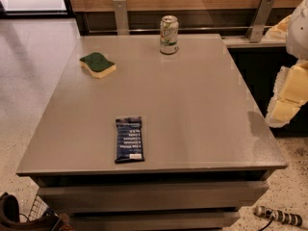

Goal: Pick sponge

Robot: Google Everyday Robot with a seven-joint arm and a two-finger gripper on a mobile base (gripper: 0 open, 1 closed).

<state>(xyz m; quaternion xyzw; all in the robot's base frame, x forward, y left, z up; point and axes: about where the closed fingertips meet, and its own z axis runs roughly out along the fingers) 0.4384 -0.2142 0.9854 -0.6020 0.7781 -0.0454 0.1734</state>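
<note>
Wrapper [129, 139] and can [169, 34] print unreadable (too small); hand [288, 100] right of the table [202, 105].

Find the gripper [288, 97] at the right edge of your view, at mid height. Its surfaces are pale yellow and blocky, with rough whitish edges. Above it, the arm housing [299, 28] is smooth, rounded and white.

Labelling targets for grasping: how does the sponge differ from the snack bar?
The sponge is green on yellow foam with wavy edges; the snack bar is dark blue and rectangular. The sponge lies far left, the snack bar near the front edge. Both lie flat on the table; the hand hangs beyond its right side.
</note>
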